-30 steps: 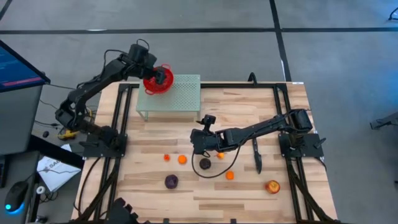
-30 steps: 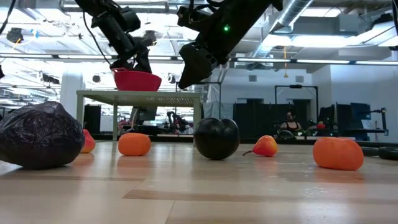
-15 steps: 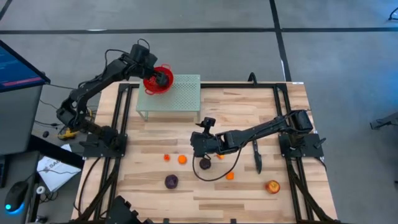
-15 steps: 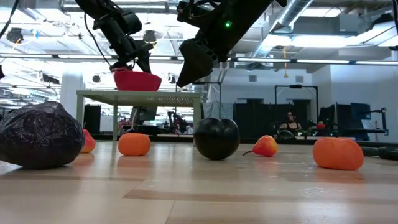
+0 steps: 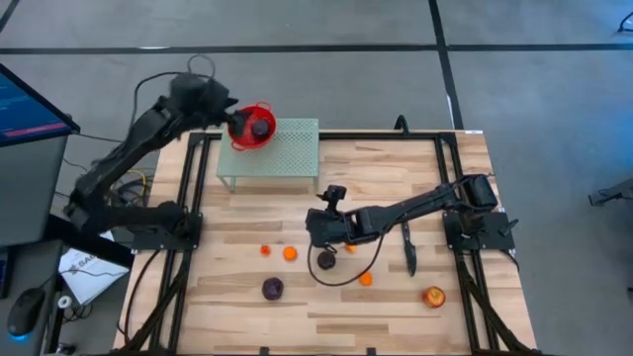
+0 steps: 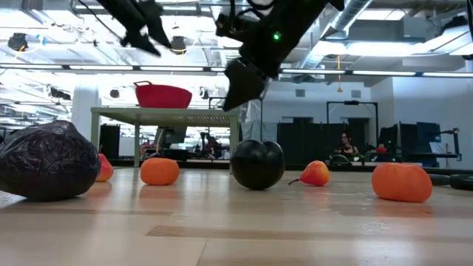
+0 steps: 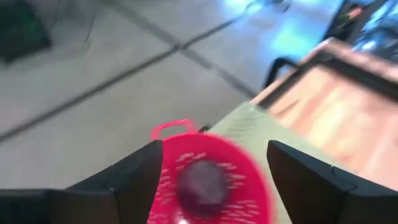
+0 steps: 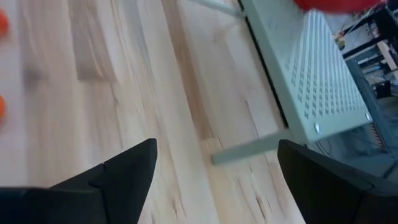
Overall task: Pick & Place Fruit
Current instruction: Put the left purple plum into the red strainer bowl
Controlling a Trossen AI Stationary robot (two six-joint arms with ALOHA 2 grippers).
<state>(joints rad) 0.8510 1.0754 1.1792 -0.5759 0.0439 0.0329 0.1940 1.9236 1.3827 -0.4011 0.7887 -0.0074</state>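
One dark plum (image 5: pixel 260 127) lies in the red basket (image 5: pixel 241 134) on the green perforated stand (image 5: pixel 287 153) at the counter's (image 5: pixel 396 178) eleven o'clock. The left gripper (image 7: pixel 208 163) hovers above it, jaws wide and empty. The right gripper (image 5: pixel 318 237) hangs wide-jawed well above the counter, beyond another dark plum (image 5: pixel 325 260) mid-counter, orange fruits (image 5: pixel 290 253) scattered near.

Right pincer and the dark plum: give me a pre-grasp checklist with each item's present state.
1. Right pincer open: ok, fingers spread in its wrist view.
2. Right pincer empty: ok.
3. Pincer lined up over the dark plum: not ok, it sits off toward the stand in the high view.
4. Plum free of neighbours: ok, the orange fruit lies apart.
5. Left pincer clear: ok, open and above the red bowl.
6. Bowl ready on the green stand: ok, one plum already inside.
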